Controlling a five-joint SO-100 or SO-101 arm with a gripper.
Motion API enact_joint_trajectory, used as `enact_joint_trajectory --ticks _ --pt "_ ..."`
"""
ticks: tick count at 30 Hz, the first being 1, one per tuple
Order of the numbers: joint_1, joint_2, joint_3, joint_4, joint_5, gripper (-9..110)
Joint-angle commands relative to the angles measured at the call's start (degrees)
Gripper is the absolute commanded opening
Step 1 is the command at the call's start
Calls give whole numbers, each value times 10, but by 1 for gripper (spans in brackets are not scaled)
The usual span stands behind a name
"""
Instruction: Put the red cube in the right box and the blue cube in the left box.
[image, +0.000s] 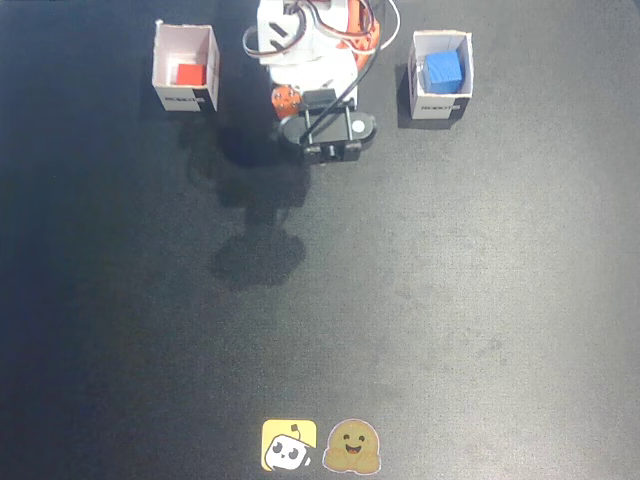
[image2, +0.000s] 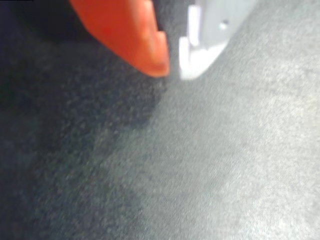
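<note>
My tool: the orange finger and the white finger are pressed nearly together, only a thin slit between the tips, and they pinch nothing.
Below my tool: bare dark counter, the tips hanging just above it in the wrist view.
My arm: folded back at the top middle of the fixed view, with the tool tucked close to the base.
Red cube: well off to the left of my tool in the fixed view, sitting inside the left white box.
Blue cube: well off to the right of my tool in the fixed view, sitting inside the right white box.
Stickers: two at the bottom edge of the fixed view, far from my tool across the open counter.
</note>
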Motion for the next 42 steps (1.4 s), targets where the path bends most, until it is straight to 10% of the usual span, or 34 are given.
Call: enact_joint_trajectory --ticks 1,42 --pt "14 1 -1 -9 -16 0" --pt "18 9 0 -2 77 0"
